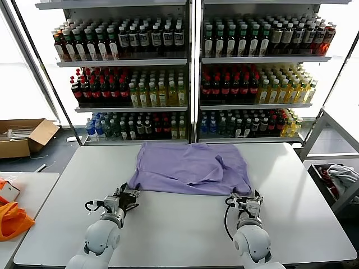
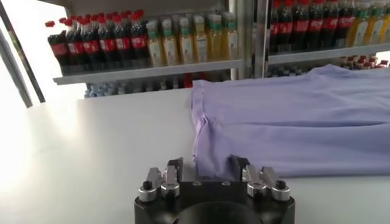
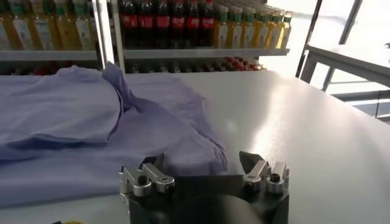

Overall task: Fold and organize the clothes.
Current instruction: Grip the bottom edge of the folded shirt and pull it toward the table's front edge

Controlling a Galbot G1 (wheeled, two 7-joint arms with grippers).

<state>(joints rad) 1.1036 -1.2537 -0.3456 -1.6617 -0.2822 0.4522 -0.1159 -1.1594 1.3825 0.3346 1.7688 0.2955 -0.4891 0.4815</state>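
Note:
The lavender T-shirt [image 1: 190,168] lies partly folded and rumpled on the far half of the white table [image 1: 185,235]; its printed graphic does not show. My left gripper [image 1: 130,197] sits at the shirt's near left corner. In the left wrist view the shirt [image 2: 292,122] has its hem corner between the jaws of this gripper [image 2: 207,165], which stand apart, one finger [image 2: 239,164] touching cloth. My right gripper [image 1: 245,197] is at the near right corner. There the shirt [image 3: 91,122] has its corner inside that gripper's [image 3: 201,163] wide-open jaws.
Shelves of bottles [image 1: 190,73] stand behind the table. A cardboard box [image 1: 22,137] lies on the floor at the left, and orange fabric [image 1: 11,221] rests on a side table. A metal frame [image 1: 331,134] with cloth under it stands at the right.

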